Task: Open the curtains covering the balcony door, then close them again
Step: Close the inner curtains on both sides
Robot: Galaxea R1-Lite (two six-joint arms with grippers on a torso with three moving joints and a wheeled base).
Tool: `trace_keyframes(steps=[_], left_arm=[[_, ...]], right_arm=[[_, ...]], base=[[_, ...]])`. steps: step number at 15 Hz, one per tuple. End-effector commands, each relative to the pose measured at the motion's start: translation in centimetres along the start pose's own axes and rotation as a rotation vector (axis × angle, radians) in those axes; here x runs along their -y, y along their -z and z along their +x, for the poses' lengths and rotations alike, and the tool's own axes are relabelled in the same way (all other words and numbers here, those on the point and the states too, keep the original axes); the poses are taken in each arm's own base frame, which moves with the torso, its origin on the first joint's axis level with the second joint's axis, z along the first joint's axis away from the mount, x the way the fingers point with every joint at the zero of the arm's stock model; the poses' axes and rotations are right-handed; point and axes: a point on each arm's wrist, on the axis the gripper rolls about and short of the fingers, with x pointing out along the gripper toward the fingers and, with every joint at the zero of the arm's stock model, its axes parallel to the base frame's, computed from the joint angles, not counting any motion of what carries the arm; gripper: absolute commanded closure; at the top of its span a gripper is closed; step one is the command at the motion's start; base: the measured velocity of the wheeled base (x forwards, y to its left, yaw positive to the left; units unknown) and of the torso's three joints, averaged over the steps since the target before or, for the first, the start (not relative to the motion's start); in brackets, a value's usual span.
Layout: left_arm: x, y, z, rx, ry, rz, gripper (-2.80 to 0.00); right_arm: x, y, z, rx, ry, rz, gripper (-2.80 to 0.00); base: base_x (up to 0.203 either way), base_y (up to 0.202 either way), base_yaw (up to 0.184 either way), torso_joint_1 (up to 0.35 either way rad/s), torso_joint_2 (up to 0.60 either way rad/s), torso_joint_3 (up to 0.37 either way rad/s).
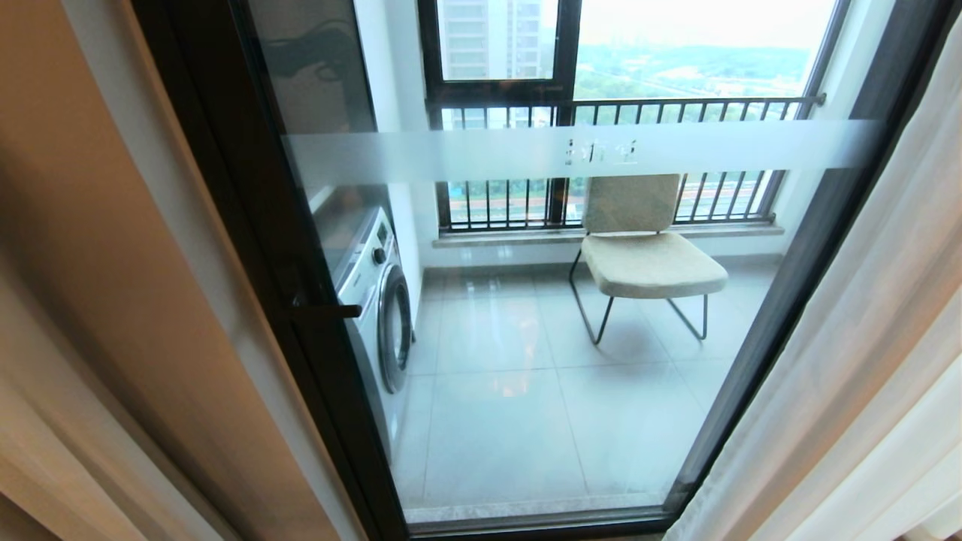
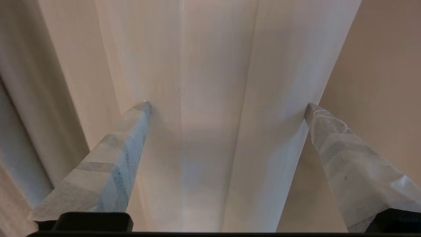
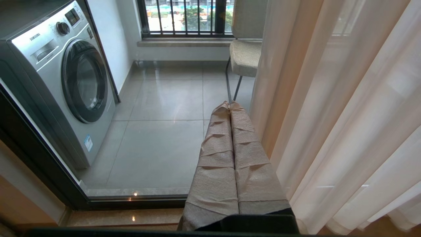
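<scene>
Curtains (image 1: 849, 361) stand drawn apart on my head feed: sheer white folds hang along the edge from 2 to 5 o'clock, and beige-grey fabric fills the side from 7 to 10 o'clock. Balcony door (image 1: 526, 300) is uncovered between them, black frame (image 1: 248, 248) slanting at 9 o'clock, frosted band (image 1: 571, 150) crossing the glass at about 12 o'clock of centre. Through the glass I note a washing machine (image 1: 376, 300) at 9 o'clock, a padded chair (image 1: 646, 255) at 1 o'clock, and a railed window (image 1: 624, 113) at 12 o'clock. Neither arm shows on the head feed.

Left gripper (image 2: 227, 105): wrapped fingers (image 2: 115, 158) spread wide, with nothing clamped between them. Both tips appear to press against or sit just short of a pale curtain fold that fills the wrist feed; I cannot tell contact for certain.

Right gripper (image 3: 230, 107): fingers pressed together along their length, nothing between them. It hangs just beside the sheer folds (image 3: 329, 115), pointing toward the glass and the tiled balcony floor (image 3: 164, 131), with the washing machine (image 3: 65, 82) at 10 o'clock on that feed.
</scene>
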Motion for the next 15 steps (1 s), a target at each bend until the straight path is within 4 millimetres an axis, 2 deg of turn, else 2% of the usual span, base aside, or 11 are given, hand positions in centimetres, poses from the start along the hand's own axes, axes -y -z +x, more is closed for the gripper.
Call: trace_keyframes(steps=[1, 13, 14, 15], left_arm=[[0.0, 0.6, 1.1, -0.013, -0.001, 0.000, -2.80], [0.0, 2.1, 4.5, 0.000, 0.009, -0.001, -2.80], [0.0, 2.3, 4.6, -0.003, 0.010, -0.001, 0.00], [0.0, 2.5, 4.8, -0.009, 0.015, 0.000, 0.00]], right_arm=[[0.0, 0.0, 0.0, 0.001, -0.001, -0.001, 0.00], [0.0, 0.0, 0.0, 0.001, -0.001, -0.001, 0.00], [0.0, 0.0, 0.0, 0.001, -0.001, -0.001, 0.00], [0.0, 0.0, 0.0, 0.001, -0.001, -0.001, 0.00]], base=[[0.000, 0.000, 0.000, 0.000, 0.00, 0.000], [0.000, 0.000, 0.000, 0.000, 0.00, 0.000], [0.000, 0.000, 0.000, 0.000, 0.00, 0.000], [0.000, 0.000, 0.000, 0.000, 0.00, 0.000]])
